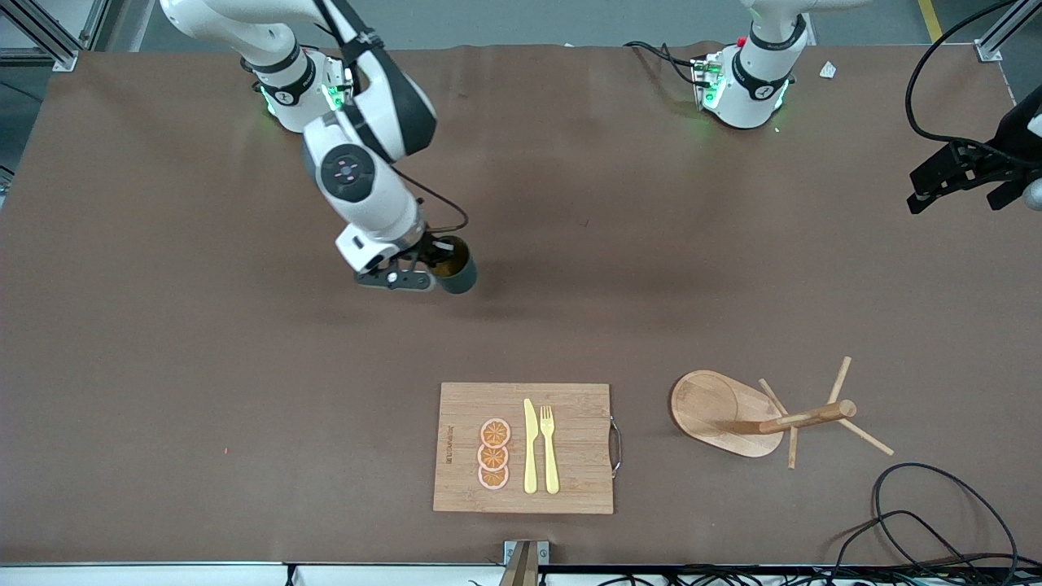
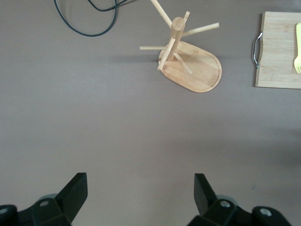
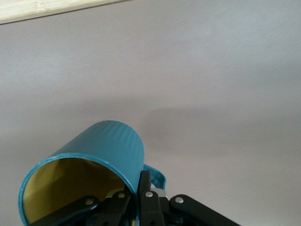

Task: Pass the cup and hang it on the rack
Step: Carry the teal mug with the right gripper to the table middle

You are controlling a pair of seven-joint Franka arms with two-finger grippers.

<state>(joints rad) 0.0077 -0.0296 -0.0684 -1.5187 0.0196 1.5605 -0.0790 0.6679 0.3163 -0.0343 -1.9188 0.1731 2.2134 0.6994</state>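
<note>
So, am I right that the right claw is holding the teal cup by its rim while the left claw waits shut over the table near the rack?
Not quite: the left claw is open, not shut; the left wrist view shows its fingers standing wide apart over bare table, with the rack farther off. The rest holds: the right claw is shut on the rim of the cup.

One cup (image 1: 456,267), one rack (image 1: 761,415), one cutting board (image 1: 570,443), three orange slices (image 1: 494,454), one knife (image 1: 530,448), one fork (image 1: 549,448).

The cup (image 1: 457,267) sits upper centre-left of the frame; cutting board (image 1: 523,448) lower centre; rack (image 1: 757,415) lower right.
</note>
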